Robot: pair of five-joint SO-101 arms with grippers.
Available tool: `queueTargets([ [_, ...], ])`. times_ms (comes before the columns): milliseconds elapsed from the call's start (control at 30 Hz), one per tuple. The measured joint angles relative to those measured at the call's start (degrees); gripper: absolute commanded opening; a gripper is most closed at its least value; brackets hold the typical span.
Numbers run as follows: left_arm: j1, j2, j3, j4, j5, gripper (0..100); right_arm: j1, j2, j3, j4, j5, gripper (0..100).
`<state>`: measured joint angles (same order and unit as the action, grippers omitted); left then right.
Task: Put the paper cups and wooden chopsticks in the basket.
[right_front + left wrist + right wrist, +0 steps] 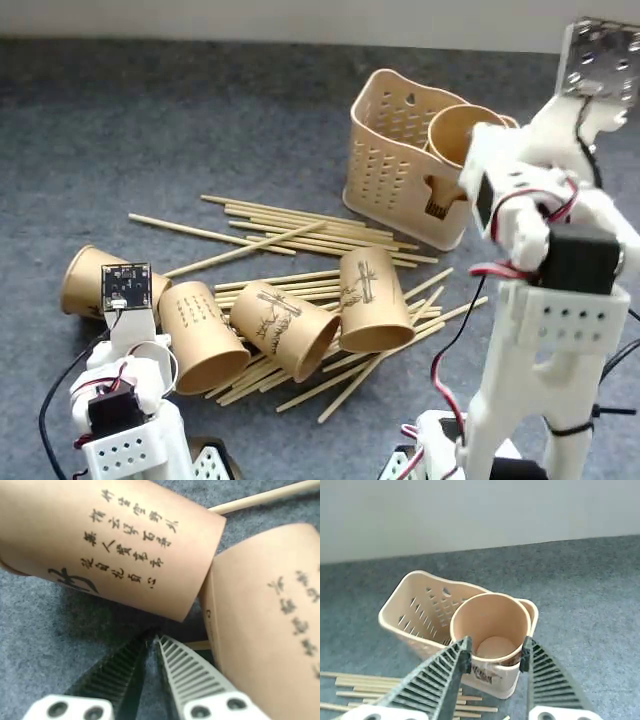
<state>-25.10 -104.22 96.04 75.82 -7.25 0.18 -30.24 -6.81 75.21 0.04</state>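
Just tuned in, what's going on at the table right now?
The right gripper is open and empty above a cup standing upright at one end of the basket. The left gripper is shut and empty, low over the table, its tips next to a lying cup. Four cups lie on their sides among the scattered chopsticks. No chopsticks are visible in the basket.
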Motion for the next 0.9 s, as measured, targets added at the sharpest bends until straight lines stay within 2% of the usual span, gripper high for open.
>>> queueTargets([
  [467, 0.00, 0.00, 0.00, 0.00, 0.00, 1, -15.21, -11.25, 18.81, 13.89, 19.69, 16.6],
  [900, 0.00, 0.00, 0.00, 0.00, 0.00, 1, -21.10, -20.04, 41.05, 15.21, 35.08, 16.6],
])
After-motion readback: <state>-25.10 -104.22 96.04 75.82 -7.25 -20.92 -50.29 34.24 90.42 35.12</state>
